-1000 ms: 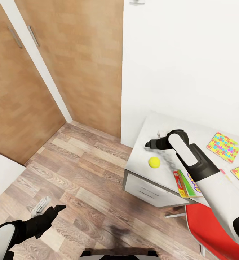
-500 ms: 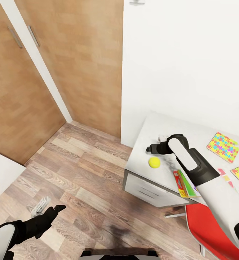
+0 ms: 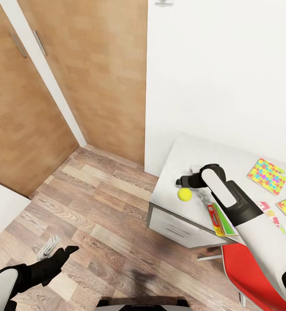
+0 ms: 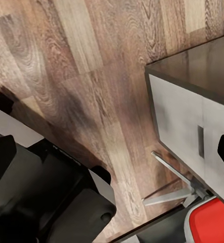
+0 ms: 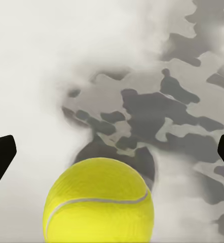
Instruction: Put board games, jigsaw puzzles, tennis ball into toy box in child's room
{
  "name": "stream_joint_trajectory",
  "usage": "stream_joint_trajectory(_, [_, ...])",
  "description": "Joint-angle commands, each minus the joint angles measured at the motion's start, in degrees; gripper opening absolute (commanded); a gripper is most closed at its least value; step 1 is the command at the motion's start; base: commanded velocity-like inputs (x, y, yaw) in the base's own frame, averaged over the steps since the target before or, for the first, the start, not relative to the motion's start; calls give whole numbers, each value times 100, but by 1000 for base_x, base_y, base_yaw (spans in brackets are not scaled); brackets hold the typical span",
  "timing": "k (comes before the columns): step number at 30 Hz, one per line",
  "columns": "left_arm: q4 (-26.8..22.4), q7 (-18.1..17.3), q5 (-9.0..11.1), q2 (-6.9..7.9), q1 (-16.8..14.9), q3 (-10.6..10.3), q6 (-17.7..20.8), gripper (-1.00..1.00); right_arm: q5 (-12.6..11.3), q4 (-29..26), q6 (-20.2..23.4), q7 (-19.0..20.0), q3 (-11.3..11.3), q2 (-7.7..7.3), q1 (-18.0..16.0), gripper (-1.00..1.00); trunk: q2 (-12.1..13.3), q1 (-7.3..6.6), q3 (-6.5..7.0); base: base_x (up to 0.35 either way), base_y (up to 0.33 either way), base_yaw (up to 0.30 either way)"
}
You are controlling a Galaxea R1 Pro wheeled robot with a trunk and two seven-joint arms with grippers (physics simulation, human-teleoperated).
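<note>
The table (image 3: 177,160) juts out from the white wall, its near left corner free, with wood floor (image 3: 99,203) open beside it. The right gripper (image 3: 187,177) hangs over that corner with its jaws spread wide, just above and behind the one tennis ball (image 3: 185,194); the ball sits low between the two fingertips (image 5: 0,154). One board game (image 3: 218,218) lies at the front edge, two jigsaw puzzles (image 3: 267,176) further right. The left gripper (image 3: 56,250) hovers open over the floor.
</note>
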Motion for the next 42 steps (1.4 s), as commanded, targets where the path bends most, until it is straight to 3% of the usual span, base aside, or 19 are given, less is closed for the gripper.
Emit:
stream_joint_trajectory(1, [-3,58,61,0,-4,4,17,100,-55,-5,6,-59,16,-7,1,100,-10,3,-9,0,0,0])
stream_joint_trajectory(42, [9,40,62,17,-4,13,16,100,-63,-5,6,-67,31,38,94,100,-10,3,-9,0,0,0])
